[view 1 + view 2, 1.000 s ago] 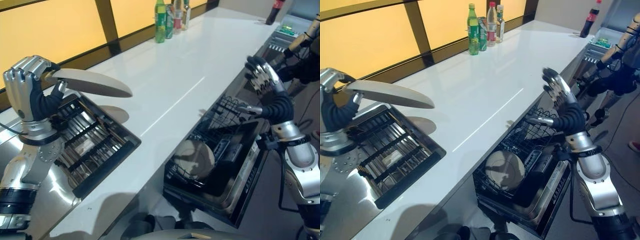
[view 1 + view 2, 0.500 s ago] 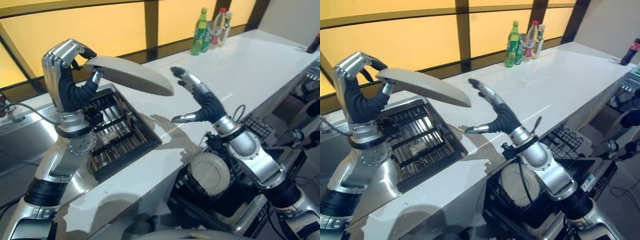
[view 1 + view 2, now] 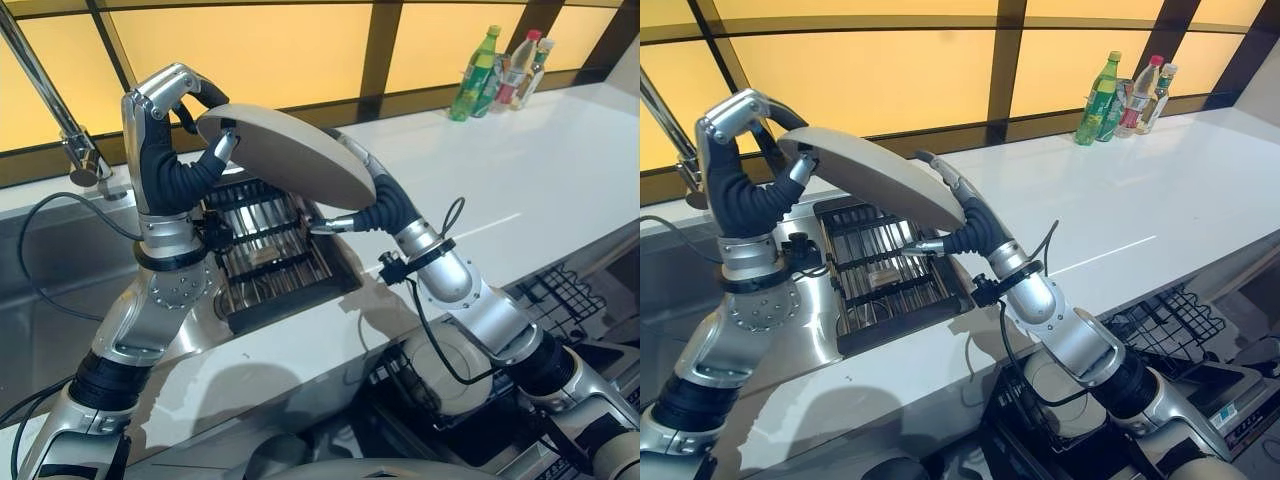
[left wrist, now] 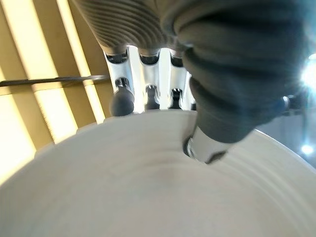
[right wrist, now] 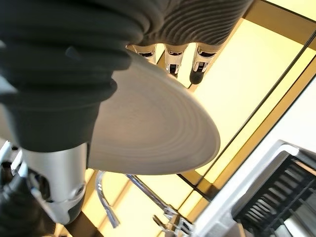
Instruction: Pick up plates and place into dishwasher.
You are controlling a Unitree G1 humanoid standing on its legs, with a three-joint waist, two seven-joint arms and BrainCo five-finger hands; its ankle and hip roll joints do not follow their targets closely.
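Handover looked imminent: within the last second the right hand [image 3: 958, 222] had swung from over the dishwasher rack [image 3: 560, 300] across the tabletop [image 3: 1160, 205] to the plate [image 3: 285, 155]. That plate was held aloft above the drying rack [image 3: 885, 270], pinched at its rim between the left hand's [image 3: 160, 150] curled fingers and thumb. The right hand's fingers lay behind the plate's far edge, thumb beneath, not yet visibly clamped. One plate already stood in the dishwasher.

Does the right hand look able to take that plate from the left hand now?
Probably yes: the right hand is already spread about the far rim of the plate pinched in the left hand, nothing between.
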